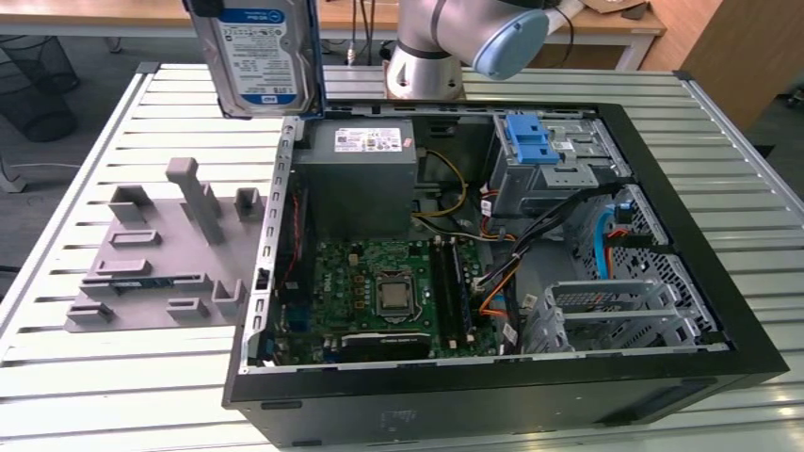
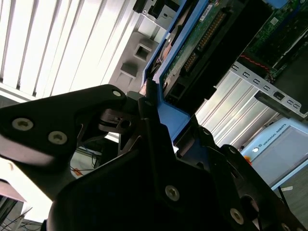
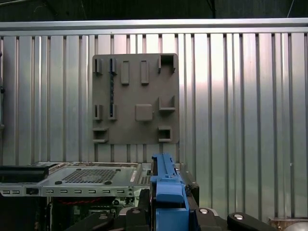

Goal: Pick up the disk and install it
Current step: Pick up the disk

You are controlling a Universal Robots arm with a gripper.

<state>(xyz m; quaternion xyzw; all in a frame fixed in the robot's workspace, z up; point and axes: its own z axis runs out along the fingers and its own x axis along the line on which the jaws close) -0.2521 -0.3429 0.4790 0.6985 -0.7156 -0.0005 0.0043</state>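
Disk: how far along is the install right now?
Done: the disk is picked up and hangs upright in the air, near the far corner of the open computer case on the exterior view's left. In hand: the gripper is shut on its blue carrier frame, as both wrist views show. Left: the install itself, since the disk is not yet inside the case.

A: Where did the computer case [image 1: 503,381] sit?
B: On the table [image 1: 101,395], toward the exterior view's right, with the parts holder [image 1: 151,264] just beside it on the left.
A: And inside?
B: The power box [image 1: 361,179] lay at the far side, the circuit board [image 1: 377,282] nearer.
A: The disk [image 1: 264,56]?
B: Upright in the air above the case's far left corner.
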